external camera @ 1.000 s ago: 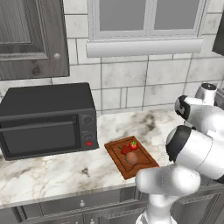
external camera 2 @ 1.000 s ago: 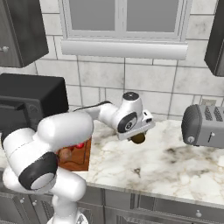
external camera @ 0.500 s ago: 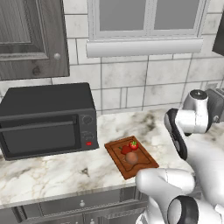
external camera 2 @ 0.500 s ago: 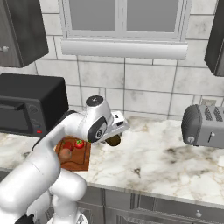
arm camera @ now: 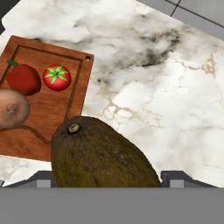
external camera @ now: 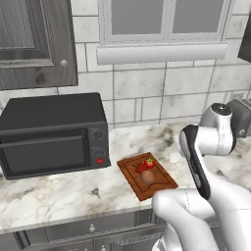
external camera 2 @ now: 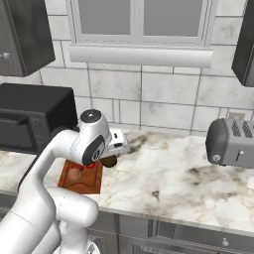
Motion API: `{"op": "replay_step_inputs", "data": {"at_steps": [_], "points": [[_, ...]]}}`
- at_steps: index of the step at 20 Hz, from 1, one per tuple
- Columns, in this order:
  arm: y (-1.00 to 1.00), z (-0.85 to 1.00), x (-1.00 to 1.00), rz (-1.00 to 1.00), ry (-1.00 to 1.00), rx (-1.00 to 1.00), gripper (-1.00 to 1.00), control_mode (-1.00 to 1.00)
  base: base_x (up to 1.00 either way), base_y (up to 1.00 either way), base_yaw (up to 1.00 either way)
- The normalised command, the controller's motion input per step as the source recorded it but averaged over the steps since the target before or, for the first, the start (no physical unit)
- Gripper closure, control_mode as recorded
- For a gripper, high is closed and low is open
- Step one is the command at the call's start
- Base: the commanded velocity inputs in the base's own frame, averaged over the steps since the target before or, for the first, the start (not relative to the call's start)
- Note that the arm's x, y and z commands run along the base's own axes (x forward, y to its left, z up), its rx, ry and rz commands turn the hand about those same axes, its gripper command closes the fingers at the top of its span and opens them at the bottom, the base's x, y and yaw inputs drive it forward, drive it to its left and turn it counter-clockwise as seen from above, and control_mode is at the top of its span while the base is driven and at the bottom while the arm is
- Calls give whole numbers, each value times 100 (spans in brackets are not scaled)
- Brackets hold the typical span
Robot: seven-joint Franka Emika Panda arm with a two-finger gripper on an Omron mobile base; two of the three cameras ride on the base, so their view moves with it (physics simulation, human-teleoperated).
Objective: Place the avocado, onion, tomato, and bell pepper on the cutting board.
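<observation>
**Avocado in the grip, just off the cutting board**

The fingers [arm camera: 105, 181] are closed around the avocado [arm camera: 98, 153], a dark green-brown oval that sits large between the two finger tips in the hand view, its stem end turned up and toward the cutting board [arm camera: 48, 127]. In the right base view the avocado [external camera 2: 109, 160] hangs under the hand, above the marble counter [external camera 2: 168, 183] and just past the cutting board's [external camera 2: 89, 182] right edge.

Three pieces of produce already lie on the cutting board, clustered together. The tomato [arm camera: 57, 77], bright red with a green star cap, sits nearest the board's corner with the small hole. The bell pepper [arm camera: 22, 79], darker red with a thin green stem, lies just beside the tomato, on the side away from that corner. The onion [arm camera: 12, 109], pale tan-pink, rests just beside the bell pepper, toward the board's curved groove.

In the left base view the cutting board [external camera: 132, 171] lies at a slant on the counter, just to the right of the black microwave [external camera: 51, 135]. The toaster [external camera 2: 230, 141] stands well apart from the board, at the far right of the counter in the right base view.
</observation>
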Motion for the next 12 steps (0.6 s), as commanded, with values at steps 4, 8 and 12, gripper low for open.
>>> {"op": "replay_step_inputs", "data": {"at_steps": [4, 8, 12], "points": [[40, 1, -15, -9, 3, 21, 100, -100, 0, 0, 0], [42, 0, -13, -7, 0, 8, 100, -100, 0, 0, 0], [43, -6, -14, -6, 0, 0, 100, -100, 0, 0, 0]]}}
